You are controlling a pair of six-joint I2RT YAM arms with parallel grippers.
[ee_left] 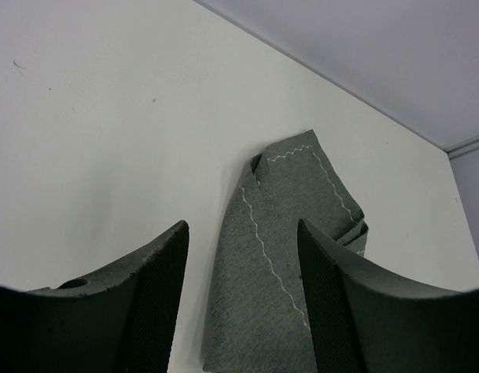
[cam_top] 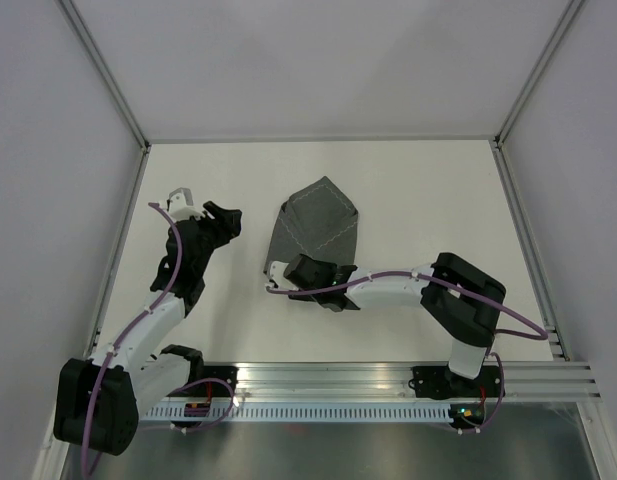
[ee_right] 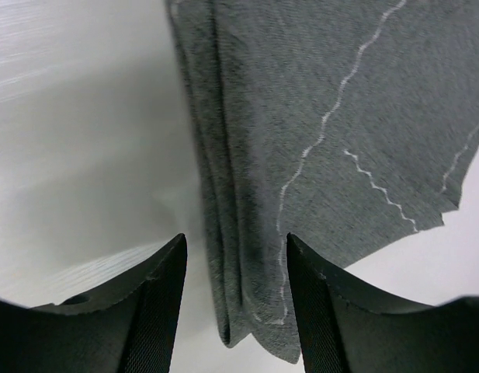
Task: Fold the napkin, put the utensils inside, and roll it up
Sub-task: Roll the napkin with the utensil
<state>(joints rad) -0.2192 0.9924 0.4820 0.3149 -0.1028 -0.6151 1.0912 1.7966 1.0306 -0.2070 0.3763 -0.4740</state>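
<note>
The dark grey napkin point(cam_top: 315, 222) lies folded into a narrow, uneven shape at the middle of the table, its light stitched lines showing. My left gripper point(cam_top: 231, 221) is open and empty, a little to the napkin's left. In the left wrist view the napkin point(ee_left: 289, 194) lies ahead between the open fingers point(ee_left: 157, 287). My right gripper point(cam_top: 300, 263) is open over the napkin's near edge. In the right wrist view the napkin's layered folded edge point(ee_right: 231, 233) lies between the open fingers point(ee_right: 157, 303), which are not closed on it. No utensil is in view.
Metal frame rails point(cam_top: 118, 250) run along the table's left and right sides, with grey walls beyond them. A slotted rail point(cam_top: 388, 385) crosses the near edge by the arm bases. White tabletop point(cam_top: 438, 200) surrounds the napkin.
</note>
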